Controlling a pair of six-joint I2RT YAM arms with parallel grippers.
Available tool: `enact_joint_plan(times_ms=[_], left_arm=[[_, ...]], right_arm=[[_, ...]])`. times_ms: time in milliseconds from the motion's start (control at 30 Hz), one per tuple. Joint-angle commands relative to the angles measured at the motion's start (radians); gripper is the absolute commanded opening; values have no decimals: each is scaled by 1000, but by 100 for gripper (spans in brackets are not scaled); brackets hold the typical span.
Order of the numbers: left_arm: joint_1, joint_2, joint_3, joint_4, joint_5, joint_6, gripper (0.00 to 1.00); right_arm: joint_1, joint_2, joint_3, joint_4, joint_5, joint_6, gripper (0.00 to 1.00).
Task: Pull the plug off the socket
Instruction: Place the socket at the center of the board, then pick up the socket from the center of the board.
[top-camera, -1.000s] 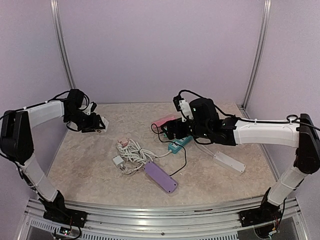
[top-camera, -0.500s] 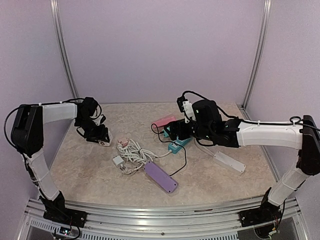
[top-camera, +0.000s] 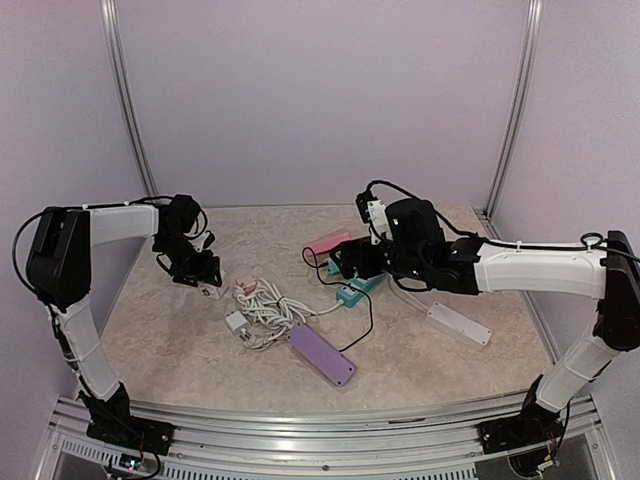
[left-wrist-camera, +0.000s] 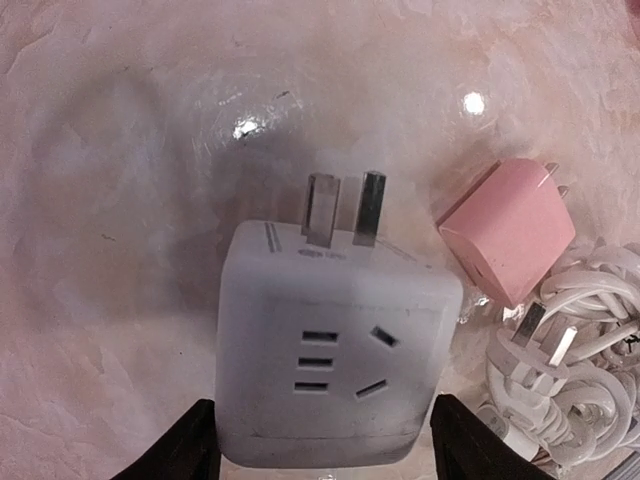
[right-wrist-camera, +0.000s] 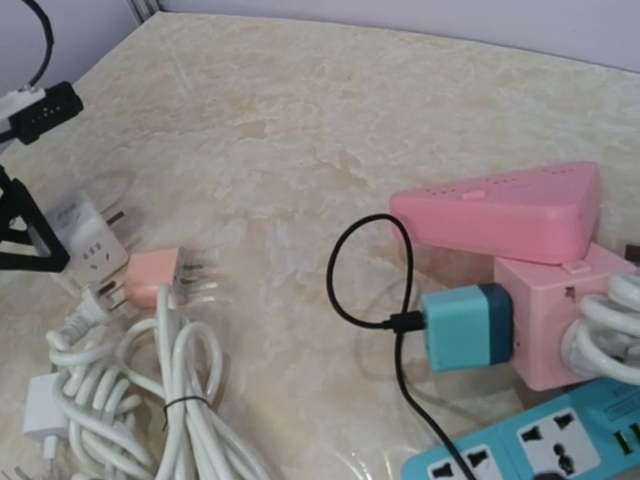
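- Right gripper (top-camera: 342, 266) at centre of the top view, spread wide, nothing between the fingers, near pink socket cube (right-wrist-camera: 560, 305).
- Teal plug (right-wrist-camera: 466, 326) seated in the cube's left face, lower right of the right wrist view; black cable (right-wrist-camera: 345, 270) looping off it.
- Pink wedge-shaped strip (right-wrist-camera: 500, 212) resting behind the cube; teal power strip (right-wrist-camera: 540, 450) in the bottom right corner.
- Left gripper (left-wrist-camera: 322, 445) flanking white adapter (left-wrist-camera: 330, 340), bottom of the left wrist view; pinching or merely beside, cannot tell.
- Pink charger (left-wrist-camera: 508, 232) and white cable bundle (left-wrist-camera: 560, 390) at right edge.
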Motion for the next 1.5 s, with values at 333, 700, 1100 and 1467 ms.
enact_joint_plan(times_ms=[333, 700, 1100, 1467], left_arm=[[-9, -135, -9, 83, -71, 1, 84], [-32, -345, 113, 164, 247, -25, 96], [-35, -450, -26, 233, 262, -9, 95], [-37, -478, -34, 229, 252, -12, 91]], right_arm=[[-20, -79, -12, -66, 54, -3, 92], [-174, -4, 101, -252, -117, -104, 96], [-263, 287, 330, -305, -210, -196, 94], [-290, 614, 777, -594, -93, -377, 86]])
